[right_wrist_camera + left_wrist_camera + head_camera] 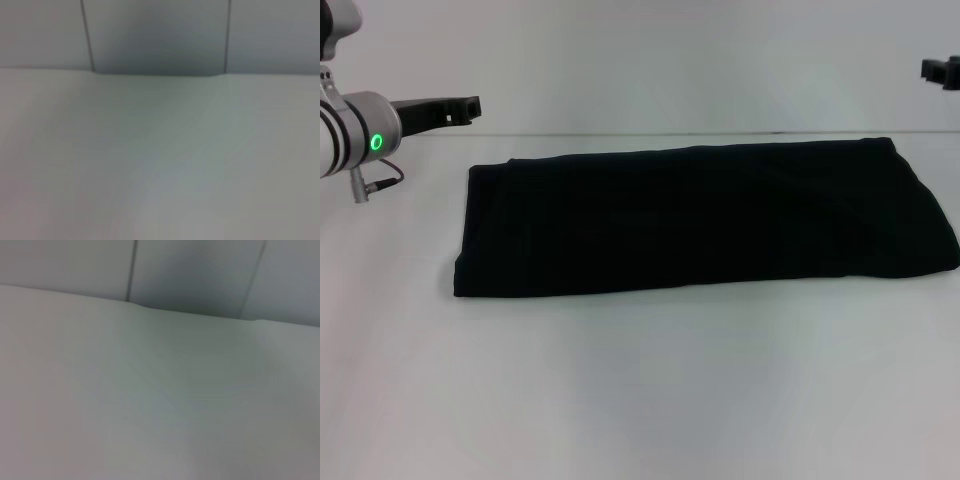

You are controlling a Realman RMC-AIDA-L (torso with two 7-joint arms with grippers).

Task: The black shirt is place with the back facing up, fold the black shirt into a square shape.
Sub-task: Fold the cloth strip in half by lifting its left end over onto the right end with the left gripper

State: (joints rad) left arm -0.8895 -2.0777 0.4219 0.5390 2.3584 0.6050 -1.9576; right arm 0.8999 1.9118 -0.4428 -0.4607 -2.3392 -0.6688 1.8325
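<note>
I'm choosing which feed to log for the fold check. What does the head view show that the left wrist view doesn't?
Only the head view shows the black shirt, lying as a long folded band across the table, not yet a square. It also shows the left pincer raised off the shirt's left end and the right pincer at the frame's right edge. The left wrist view shows dark vertical seams in the wall. Both show the pale table surface and the wall behind it.

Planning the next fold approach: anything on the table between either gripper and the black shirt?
Nothing visible. The left gripper sits off the black shirt at its far left corner, the right gripper at the far right edge; only bare table lies between each and the shirt.
</note>
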